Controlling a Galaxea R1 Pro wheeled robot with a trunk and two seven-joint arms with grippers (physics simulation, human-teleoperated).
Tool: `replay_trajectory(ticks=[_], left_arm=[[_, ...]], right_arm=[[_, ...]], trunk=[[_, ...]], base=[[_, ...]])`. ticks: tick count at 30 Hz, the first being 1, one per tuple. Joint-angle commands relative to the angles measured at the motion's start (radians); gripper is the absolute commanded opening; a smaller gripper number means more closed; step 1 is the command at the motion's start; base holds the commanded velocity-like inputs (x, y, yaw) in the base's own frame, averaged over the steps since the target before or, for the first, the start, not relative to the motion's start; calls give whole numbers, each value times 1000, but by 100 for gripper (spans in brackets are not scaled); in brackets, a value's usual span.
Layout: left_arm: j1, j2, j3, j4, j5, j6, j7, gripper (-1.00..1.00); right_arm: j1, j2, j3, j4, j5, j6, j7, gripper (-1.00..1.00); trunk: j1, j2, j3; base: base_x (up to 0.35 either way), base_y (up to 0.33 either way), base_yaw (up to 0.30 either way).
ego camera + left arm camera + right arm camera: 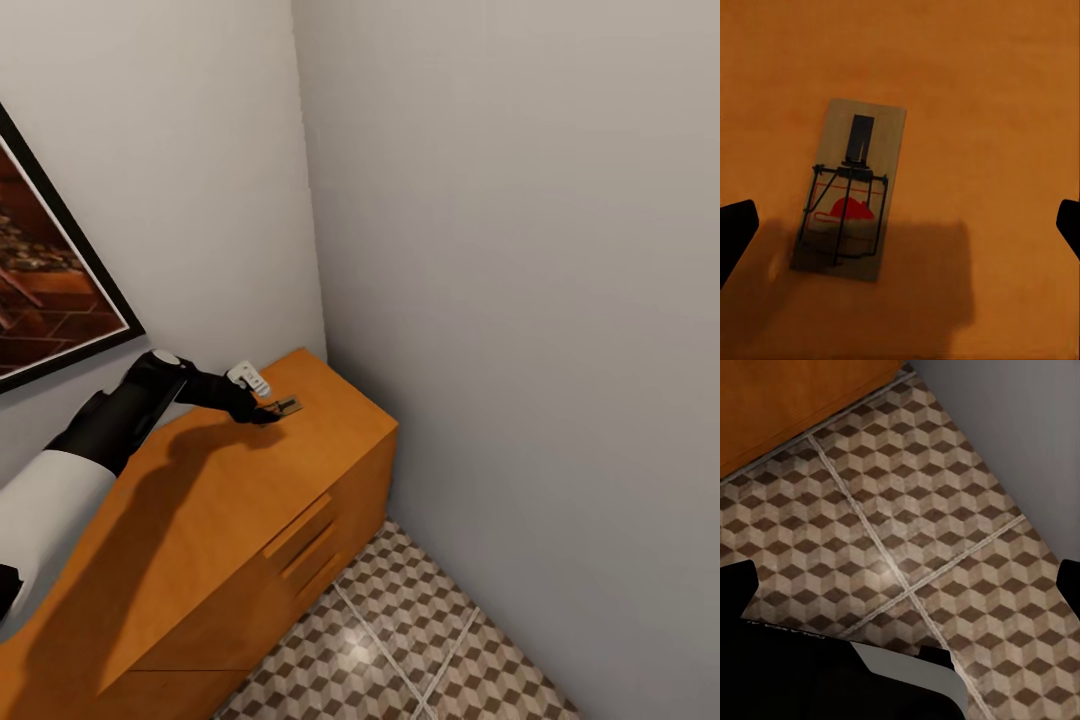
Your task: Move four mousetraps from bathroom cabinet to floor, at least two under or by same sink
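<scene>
One mousetrap (289, 405) lies flat on top of the cabinet (230, 500), near its far corner by the walls. In the left wrist view the mousetrap (851, 199) is a pale wooden slab with a dark wire bar and a red mouse print. My left gripper (268, 412) reaches over the cabinet top and hovers just short of the trap. It is open (902, 229), its dark fingertips (735, 232) spread wide at either side, the trap lying between them, closer to one. My right gripper (902, 581) hangs open over the bathroom floor (945, 510) with nothing in it.
Two grey walls meet in the corner behind the cabinet (310, 250). A framed picture (50, 300) hangs on the left wall. Cube-patterned floor tiles (400, 640) run between the cabinet front and the right wall. A dark part of my own body (870, 675) sits below the right gripper.
</scene>
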Motion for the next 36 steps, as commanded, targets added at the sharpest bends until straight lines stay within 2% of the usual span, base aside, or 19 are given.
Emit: replay_trajectory(ticks=[1,15,36], left_arm=[[-1,5,-1,0,-4,6,-5,100],[-1,43,0,1,-5,6,-6,100],[-1,49,0,2,-5,6,-6,100]], right_arm=[[-1,0,9,1,-7,-3,-5,100],[-1,1,9,1,-7,-3,-4,100],[-1,1,9,1,-7,-3,-4,100]], trunk=[[1,-2,-2],[1,-2,-2],[1,-2,-2]], base=[[0,0,0],[0,0,0],[0,0,0]])
